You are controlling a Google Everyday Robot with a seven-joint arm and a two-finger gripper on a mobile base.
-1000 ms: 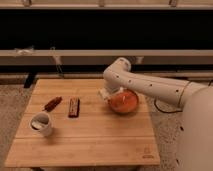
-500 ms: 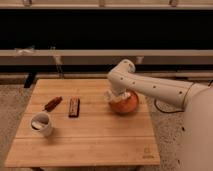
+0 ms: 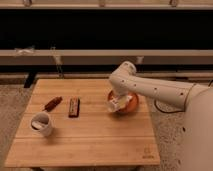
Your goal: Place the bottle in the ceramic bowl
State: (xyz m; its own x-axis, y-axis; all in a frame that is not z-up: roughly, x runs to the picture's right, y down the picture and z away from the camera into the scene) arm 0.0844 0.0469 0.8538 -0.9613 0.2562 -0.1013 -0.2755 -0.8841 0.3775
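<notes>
The orange-red ceramic bowl [image 3: 131, 103] sits on the right half of the wooden table [image 3: 95, 142]. My gripper [image 3: 116, 103] hangs from the white arm that reaches in from the right. It is low over the bowl's left rim. A small white shape at its tip, one of its fingers, is at the bowl's left edge and partly hidden by the gripper. I cannot tell where the bottle is.
A white mug [image 3: 41, 123] stands at the table's front left. A dark brown bar [image 3: 74, 106] and a small red-brown object [image 3: 52, 103] lie left of centre. A dark cable [image 3: 159, 107] runs off the table's right edge. A dark wall with rails is behind.
The gripper has moved a little sideways over the bowl.
</notes>
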